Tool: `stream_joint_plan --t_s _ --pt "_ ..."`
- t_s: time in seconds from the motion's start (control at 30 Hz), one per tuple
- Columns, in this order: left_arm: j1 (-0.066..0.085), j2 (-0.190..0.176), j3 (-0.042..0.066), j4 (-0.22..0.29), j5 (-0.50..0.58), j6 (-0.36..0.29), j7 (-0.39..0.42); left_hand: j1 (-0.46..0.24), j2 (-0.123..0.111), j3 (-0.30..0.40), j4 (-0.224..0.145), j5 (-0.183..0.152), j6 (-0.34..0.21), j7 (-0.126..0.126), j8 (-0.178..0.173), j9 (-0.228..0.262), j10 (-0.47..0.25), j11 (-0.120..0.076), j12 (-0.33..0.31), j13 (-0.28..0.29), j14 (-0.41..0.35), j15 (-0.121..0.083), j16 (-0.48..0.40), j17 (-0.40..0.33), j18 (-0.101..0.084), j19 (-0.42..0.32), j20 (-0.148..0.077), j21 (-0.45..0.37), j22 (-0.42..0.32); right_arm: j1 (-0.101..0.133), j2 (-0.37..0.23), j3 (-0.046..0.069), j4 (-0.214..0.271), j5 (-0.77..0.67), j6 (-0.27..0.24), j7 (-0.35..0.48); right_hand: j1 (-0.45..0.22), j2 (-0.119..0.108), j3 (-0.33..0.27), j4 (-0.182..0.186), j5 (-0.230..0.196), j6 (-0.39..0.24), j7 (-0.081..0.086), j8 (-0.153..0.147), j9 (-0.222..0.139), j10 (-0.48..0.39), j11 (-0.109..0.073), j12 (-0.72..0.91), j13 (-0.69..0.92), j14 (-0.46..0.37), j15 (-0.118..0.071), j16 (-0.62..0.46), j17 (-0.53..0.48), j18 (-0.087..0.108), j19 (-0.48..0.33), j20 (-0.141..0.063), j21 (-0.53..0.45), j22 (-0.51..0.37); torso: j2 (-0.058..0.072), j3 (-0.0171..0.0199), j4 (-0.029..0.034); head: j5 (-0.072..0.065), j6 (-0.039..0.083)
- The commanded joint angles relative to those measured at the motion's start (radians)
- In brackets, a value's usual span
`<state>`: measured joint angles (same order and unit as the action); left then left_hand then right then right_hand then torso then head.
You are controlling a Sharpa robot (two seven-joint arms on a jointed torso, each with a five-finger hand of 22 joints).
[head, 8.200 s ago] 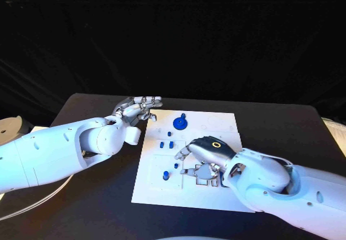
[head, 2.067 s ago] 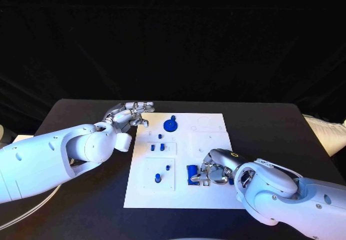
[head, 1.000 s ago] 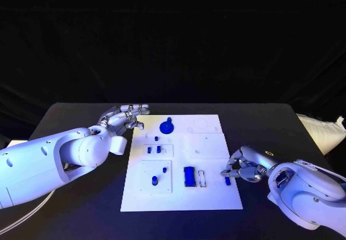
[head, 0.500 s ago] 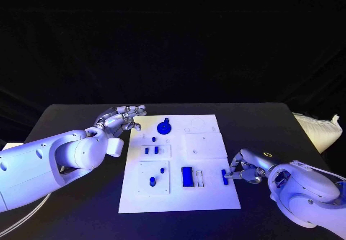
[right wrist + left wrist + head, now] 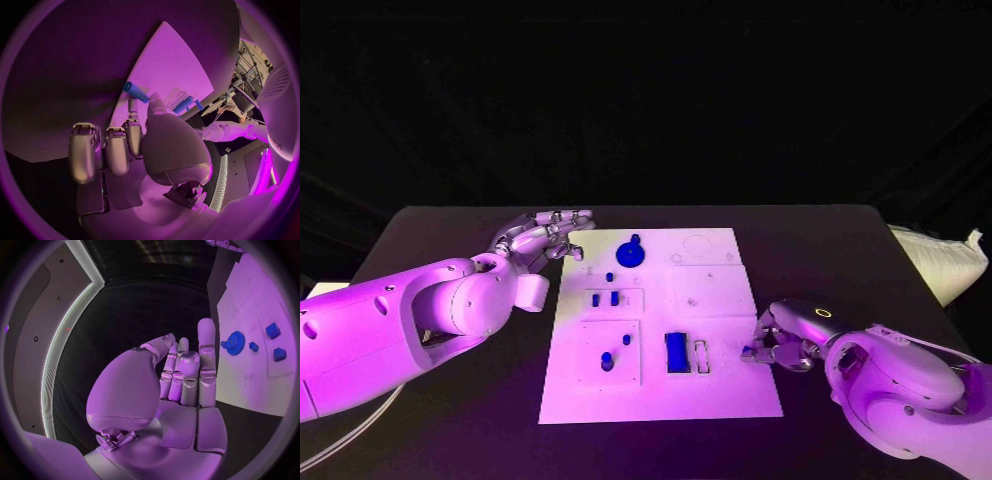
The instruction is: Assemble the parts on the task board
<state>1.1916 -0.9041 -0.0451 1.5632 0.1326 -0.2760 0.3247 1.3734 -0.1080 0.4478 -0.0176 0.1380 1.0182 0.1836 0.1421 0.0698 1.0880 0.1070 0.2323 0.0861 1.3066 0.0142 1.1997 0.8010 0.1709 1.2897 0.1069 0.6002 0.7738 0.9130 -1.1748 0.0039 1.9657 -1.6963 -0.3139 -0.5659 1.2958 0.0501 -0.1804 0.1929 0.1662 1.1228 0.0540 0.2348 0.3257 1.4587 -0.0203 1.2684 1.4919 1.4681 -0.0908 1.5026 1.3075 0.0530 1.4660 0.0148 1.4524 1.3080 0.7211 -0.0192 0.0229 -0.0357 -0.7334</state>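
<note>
The white task board (image 5: 718, 395) lies in the middle of the black table. A blue gear (image 5: 632, 254) sits near its far edge, small blue pieces (image 5: 604, 299) stand in a square below it, and a long blue block (image 5: 676, 352) stands beside an empty slot (image 5: 702, 354). My right hand (image 5: 788, 335) hovers at the board's right edge and pinches a small blue peg (image 5: 134, 91) between thumb and a finger. My left hand (image 5: 548, 235) hangs by the board's far left corner, fingers slightly curled, holding nothing. The left wrist view shows that left hand (image 5: 181, 375) beside the gear (image 5: 235, 343).
Two more blue pieces (image 5: 606, 362) sit in the near left square of the board. Bare black table (image 5: 848, 250) stretches to the right of the board. A pale bundle (image 5: 946, 262) lies past the table's right edge.
Since two seconds ago my right hand has drawn back from beside the blue block to the board's right edge and picked up the peg there. The left hand has held still.
</note>
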Motion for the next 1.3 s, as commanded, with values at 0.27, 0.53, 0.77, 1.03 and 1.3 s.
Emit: stream_joint_plan --t_s 0.27,0.53,0.77,1.03,1.3 --pt "0.0 -0.001 0.0 0.002 -0.004 0.017 0.006 -0.004 -0.002 -0.004 -0.003 0.002 -0.004 -0.001 0.005 0.0 -0.006 0.001 0.004 -0.002 -0.002 0.003 0.001 -0.001 0.01 -0.004 0.005 -0.003 -0.001 -0.008 0.011 -0.003 -0.011 -0.054 0.094 -0.008 0.063 0.011 0.029 -0.037 -0.037 0.025 -0.009 -0.013 -0.001 0.042 -0.012 0.014 -0.077 0.077 -0.005 0.001 0.127 -0.014 0.041 -0.001 0.0 0.111 -0.001 -0.0015 0.0004 0.0 -0.001" --pt "0.0 -0.002 0.0 0.003 -0.004 0.017 0.003 -0.004 -0.001 -0.004 -0.004 0.003 -0.006 -0.001 0.008 0.0 -0.01 0.001 0.01 -0.002 -0.003 0.004 0.002 -0.003 0.01 -0.005 0.005 -0.004 -0.001 -0.013 0.016 -0.004 -0.027 -0.202 0.192 -0.008 0.12 -0.018 0.095 -0.08 -0.114 0.033 -0.009 -0.032 -0.008 0.037 -0.012 -0.002 -0.082 0.077 -0.006 0.001 0.131 -0.015 0.041 -0.006 0.0 0.112 -0.001 0.0001 -0.0006 0.001 -0.002" --pt "0.0 -0.003 0.0 0.002 -0.004 0.018 0.002 -0.003 -0.001 -0.004 -0.005 0.003 -0.006 -0.001 0.009 0.0 -0.011 0.001 0.011 -0.002 -0.003 0.004 0.001 -0.004 0.01 -0.005 0.005 -0.004 -0.001 -0.015 0.014 -0.004 -0.021 -0.261 0.217 -0.005 0.093 -0.073 0.124 -0.063 -0.117 0.039 -0.004 -0.043 -0.012 0.034 -0.008 -0.016 -0.088 0.077 -0.003 0.001 0.132 -0.015 0.04 -0.003 -0.001 0.112 -0.001 0.0012 -0.0013 -0.001 -0.002" --pt "-0.001 -0.002 -0.001 0.001 -0.004 0.018 0.0 -0.003 -0.001 -0.004 -0.006 0.003 -0.007 -0.001 0.009 0.0 -0.012 0.001 0.011 -0.002 -0.004 0.004 0.001 -0.005 0.01 -0.005 0.005 -0.004 -0.001 -0.016 0.01 -0.005 -0.013 -0.257 0.209 -0.004 0.046 -0.127 0.178 -0.019 -0.117 0.042 0.001 -0.06 -0.017 0.033 -0.003 -0.025 -0.091 0.077 0.001 0.001 0.134 -0.015 0.04 0.001 -0.002 0.112 -0.001 -0.0001 -0.0008 -0.005 0.001" --pt "-0.002 -0.001 -0.001 0.0 -0.004 0.02 -0.002 -0.003 -0.002 -0.004 -0.007 0.003 -0.01 0.0 0.008 -0.001 -0.015 0.002 0.013 -0.002 -0.005 0.004 0.001 -0.007 0.01 -0.006 0.005 -0.004 -0.002 -0.017 0.007 -0.005 -0.008 -0.248 0.187 -0.003 0.015 -0.161 0.199 0.012 -0.116 0.042 0.005 -0.07 -0.018 0.032 0.001 -0.029 -0.092 0.078 0.005 0.001 0.136 -0.015 0.041 0.004 -0.002 0.113 -0.001 0.0004 0.0002 -0.006 0.0"
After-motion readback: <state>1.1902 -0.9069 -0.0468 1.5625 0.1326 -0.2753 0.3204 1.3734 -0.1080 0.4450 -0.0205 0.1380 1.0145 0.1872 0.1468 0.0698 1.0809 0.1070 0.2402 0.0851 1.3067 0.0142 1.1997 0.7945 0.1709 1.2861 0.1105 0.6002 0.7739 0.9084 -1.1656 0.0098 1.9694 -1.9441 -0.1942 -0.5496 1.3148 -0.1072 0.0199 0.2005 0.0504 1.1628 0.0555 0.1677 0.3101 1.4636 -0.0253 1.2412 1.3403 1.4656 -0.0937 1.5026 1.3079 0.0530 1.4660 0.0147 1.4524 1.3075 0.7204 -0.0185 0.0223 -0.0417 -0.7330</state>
